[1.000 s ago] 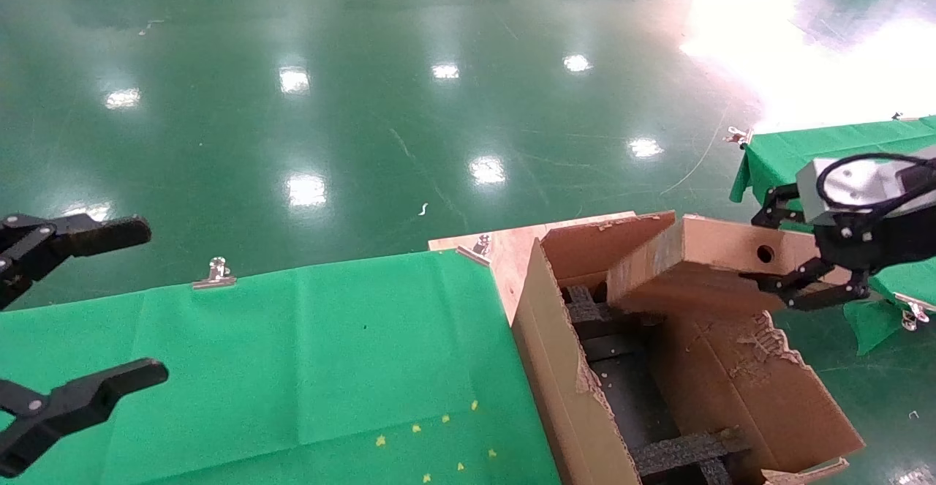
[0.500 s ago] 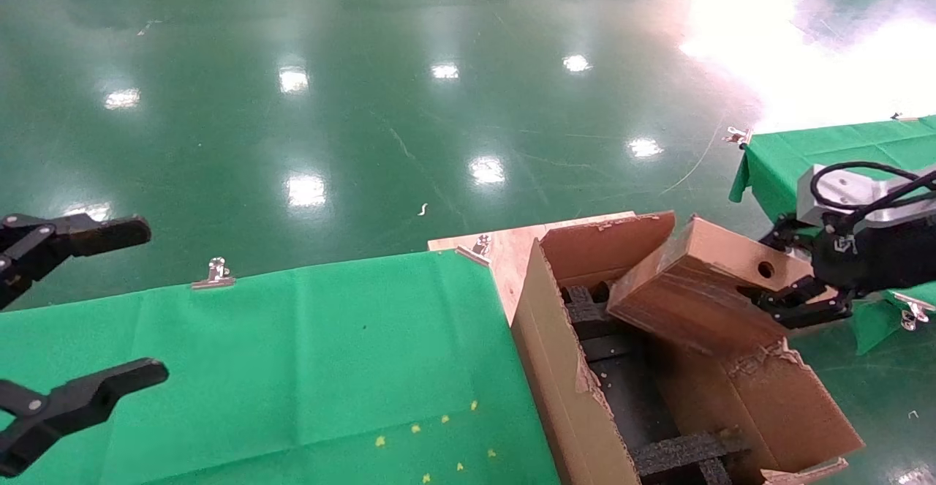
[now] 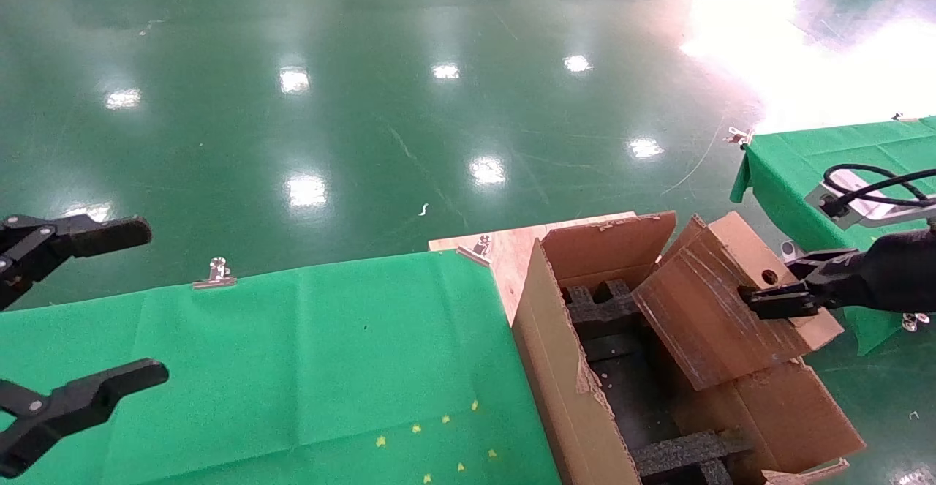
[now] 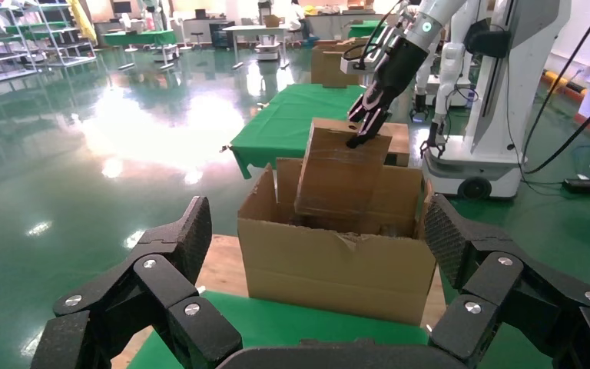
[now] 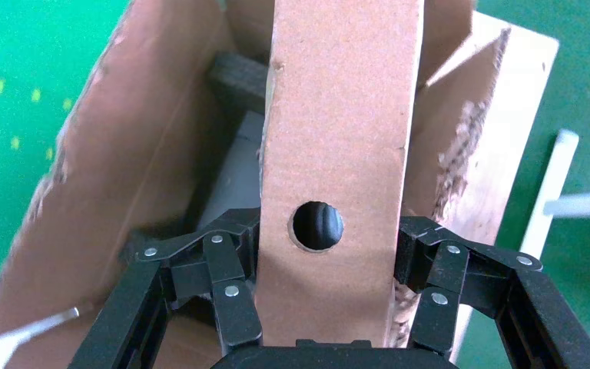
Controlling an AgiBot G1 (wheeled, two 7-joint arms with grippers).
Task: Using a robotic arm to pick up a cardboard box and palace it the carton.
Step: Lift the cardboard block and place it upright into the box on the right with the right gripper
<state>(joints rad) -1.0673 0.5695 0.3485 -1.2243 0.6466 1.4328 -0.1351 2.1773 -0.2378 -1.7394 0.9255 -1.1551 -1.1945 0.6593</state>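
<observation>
The left gripper (image 3: 77,328) is parked at the left edge of the head view over the green cloth (image 3: 292,353), its fingers spread wide and holding nothing. Right of the cloth stands the carton (image 3: 563,390), flaps up, with black foam inserts (image 3: 607,309) visible inside. The cardboard box (image 3: 720,309) hangs tilted in the carton's opening, its lower end already below the flap line and its holed end uppermost; whether that lower end touches the foam cannot be determined from these views. Judged from its closed, taped form, the box should handle as stiff and fairly light, though the tape bands on its broad face are probably slick (grip on bare cardboard is preferable). The sound hold is across the two broad faces at the holed end, which is where it is held now. The right gripper (image 5: 326,304) is pressed onto the box at that end: in the right wrist view one finger (image 5: 230,296) bears on each side of the narrow face, just beside the round hole (image 5: 317,225), open only by the thickness of the box.
</observation>
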